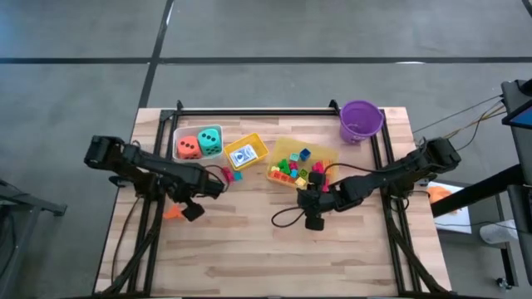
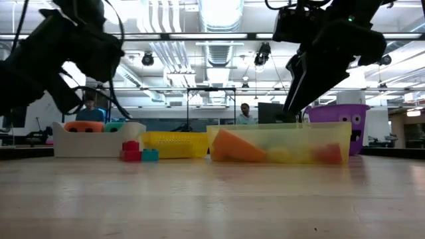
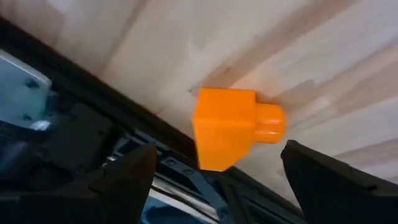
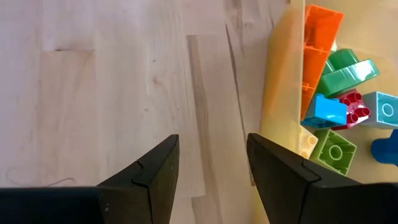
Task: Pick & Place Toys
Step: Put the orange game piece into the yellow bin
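Left wrist view: the left gripper (image 3: 214, 180) has its two dark fingers spread wide, with an orange brick (image 3: 233, 127) lying on the bare wood between them, touched by neither. The brick has one round stud pointing toward the right of the frame.

High view, bottom to top of the frame: the same orange brick (image 1: 172, 211) sits at the table's left edge, just beside the left gripper (image 1: 193, 209). Right of centre, the right gripper (image 1: 313, 199) hangs at the lower edge of the clear bin (image 1: 326, 154); in the right wrist view its jaws stand part open with nothing between them. Loose bricks (image 1: 230, 175), pink and teal, lie between the two arms. Higher in the frame is a row: a white bin (image 1: 181, 133) holding the orange die (image 1: 189, 147) and teal die (image 1: 209, 139), a yellow bin (image 1: 258, 146) holding the card box (image 1: 242, 154), then the clear bin with mixed bricks (image 1: 293, 169). The purple bucket (image 1: 361, 121) stands at upper right.

Handling judgement: the orange brick looks like hard, hollow plastic, so light, rigid and smooth enough to skate on the wood if nudged off-centre. Best hold would be across its two flat side walls, below the stud, fingers square to the faces. No fragility concern.
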